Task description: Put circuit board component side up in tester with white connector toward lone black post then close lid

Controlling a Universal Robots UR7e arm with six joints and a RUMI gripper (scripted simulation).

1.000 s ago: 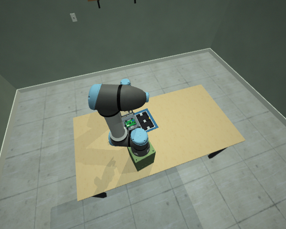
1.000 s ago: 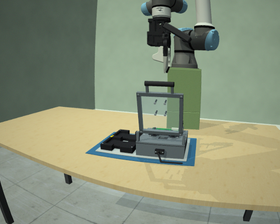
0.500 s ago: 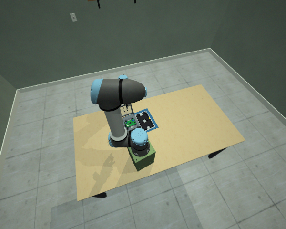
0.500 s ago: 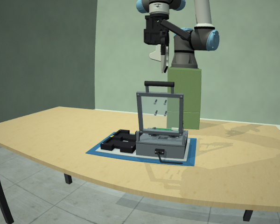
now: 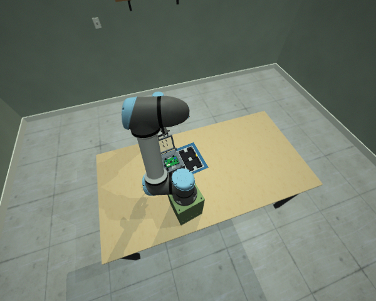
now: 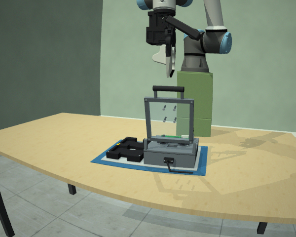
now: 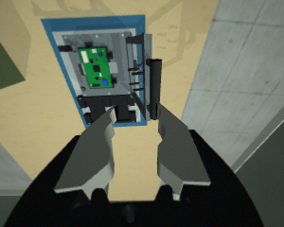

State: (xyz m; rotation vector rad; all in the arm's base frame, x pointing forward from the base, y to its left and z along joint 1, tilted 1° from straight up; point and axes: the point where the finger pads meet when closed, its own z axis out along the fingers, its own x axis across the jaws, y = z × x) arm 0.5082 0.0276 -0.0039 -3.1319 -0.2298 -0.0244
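Note:
The green circuit board (image 7: 98, 68) lies flat in the grey tester (image 6: 169, 153), component side up; it also shows in the top view (image 5: 171, 162). The tester's clear lid (image 6: 168, 119) stands upright and open, its black handle (image 6: 167, 88) on top. In the wrist view the handle (image 7: 153, 87) lies just beyond my right fingertip. My gripper (image 6: 170, 73) hangs a little above the handle, fingers pointing down. Its fingers stand partly apart with nothing between them. The black tray (image 6: 125, 151) beside the tester holds no board.
Tester and tray sit on a blue mat (image 6: 202, 163) on the wooden table. A black cable (image 6: 178, 171) runs out of the tester's front. The arm's green pedestal (image 6: 194, 101) stands right behind the tester.

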